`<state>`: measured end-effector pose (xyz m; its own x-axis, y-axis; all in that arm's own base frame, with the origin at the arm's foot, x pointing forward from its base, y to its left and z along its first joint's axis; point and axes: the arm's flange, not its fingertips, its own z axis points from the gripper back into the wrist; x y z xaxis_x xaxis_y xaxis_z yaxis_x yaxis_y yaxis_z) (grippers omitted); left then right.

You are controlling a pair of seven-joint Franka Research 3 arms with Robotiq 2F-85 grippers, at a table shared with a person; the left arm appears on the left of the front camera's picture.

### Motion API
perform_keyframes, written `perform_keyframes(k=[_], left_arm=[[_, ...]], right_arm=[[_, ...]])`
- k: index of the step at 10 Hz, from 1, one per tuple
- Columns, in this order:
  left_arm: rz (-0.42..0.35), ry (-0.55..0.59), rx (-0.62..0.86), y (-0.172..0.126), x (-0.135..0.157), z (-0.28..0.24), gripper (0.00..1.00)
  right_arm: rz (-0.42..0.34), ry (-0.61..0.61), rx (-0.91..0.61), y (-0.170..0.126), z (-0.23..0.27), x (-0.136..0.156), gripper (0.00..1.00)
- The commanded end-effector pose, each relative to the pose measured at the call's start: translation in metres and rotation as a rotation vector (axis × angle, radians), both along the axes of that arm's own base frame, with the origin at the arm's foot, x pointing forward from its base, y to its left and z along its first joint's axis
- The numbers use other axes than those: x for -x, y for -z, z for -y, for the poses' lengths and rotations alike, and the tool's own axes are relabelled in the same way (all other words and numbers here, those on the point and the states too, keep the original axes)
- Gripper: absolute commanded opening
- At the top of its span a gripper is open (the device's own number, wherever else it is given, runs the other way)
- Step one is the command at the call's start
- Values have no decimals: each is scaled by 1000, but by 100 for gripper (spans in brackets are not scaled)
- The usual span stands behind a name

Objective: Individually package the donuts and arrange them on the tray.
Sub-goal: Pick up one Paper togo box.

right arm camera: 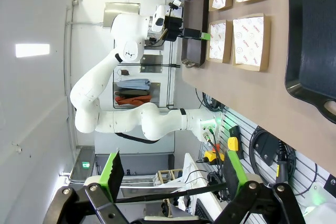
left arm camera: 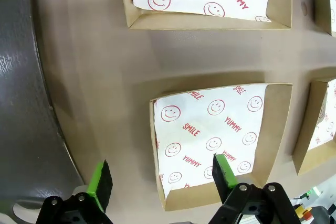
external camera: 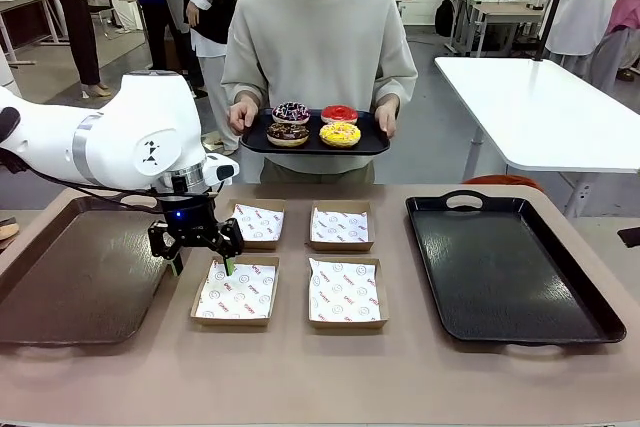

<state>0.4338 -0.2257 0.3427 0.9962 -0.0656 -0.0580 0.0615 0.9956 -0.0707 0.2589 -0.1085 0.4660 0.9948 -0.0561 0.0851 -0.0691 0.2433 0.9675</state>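
- Across the table, far side, a person holds a small black tray (external camera: 262, 144) at waist height, clear of the tabletop: one hand (external camera: 243, 117) on one end, other hand (external camera: 385, 119) on the opposite end.
- All 4 donuts sit on it, 2 x 2. Back row: dark donut w/ multicoloured sprinkles (external camera: 291, 111) and glossy red donut (external camera: 339, 113). Front row: chocolate-brown donut (external camera: 288, 133) and yellow donut (external camera: 340, 134).
- Table (external camera: 400, 367) carries 4 open cardboard boxes, 2 x 2, each lined w/ white "SMILE / YUMMY" paper: far-left box (external camera: 255, 224), far-right box (external camera: 340, 226), near-left box (external camera: 236, 292), near-right box (external camera: 345, 294). No donut in any of them.
- Big black tray (external camera: 510, 267) lies to the robot's right of the boxes; brown tray (external camera: 80, 277) lies to their left.
- Left gripper (external camera: 203, 267) points down at the near-left box's outer edge, jaws spread wide, nothing between them. One green pad (left arm camera: 224, 169) is over the paper, the other over bare table between box and brown tray. Can't tell if it touches.
- Right gripper (right arm camera: 173, 167) is off to the table's side, turned sideways, jaws spread, holding nothing.
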Motion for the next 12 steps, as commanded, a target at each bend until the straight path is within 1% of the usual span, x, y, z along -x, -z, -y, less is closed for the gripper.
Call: perform_keyframes(k=[1,3,5,7,8,9,10,11,12], left_arm=[[33,24,-12,-3,9,4,100],[80,9,-40,2,18,7,100],[101,-28,-82,15,20,11,100],[128,-22,-85,26,18,15,100],[135,-26,-76,29,17,16,46],[127,-40,-68,28,17,16,46],[129,-46,-66,26,18,16,0],[120,-50,-66,24,19,14,40],[114,-58,-63,24,18,14,0]], right_arm=[[4,-7,-13,-1,0,1,100],[4,-7,-13,-1,0,1,100],[4,-7,-13,-1,0,1,100],[4,-7,-13,-1,0,1,100],[4,-7,-13,-1,0,1,100],[4,-7,-13,-1,0,1,100],[4,-7,-13,-1,0,1,100],[4,-7,-13,-1,0,1,100],[4,-7,-13,-1,0,1,100]])
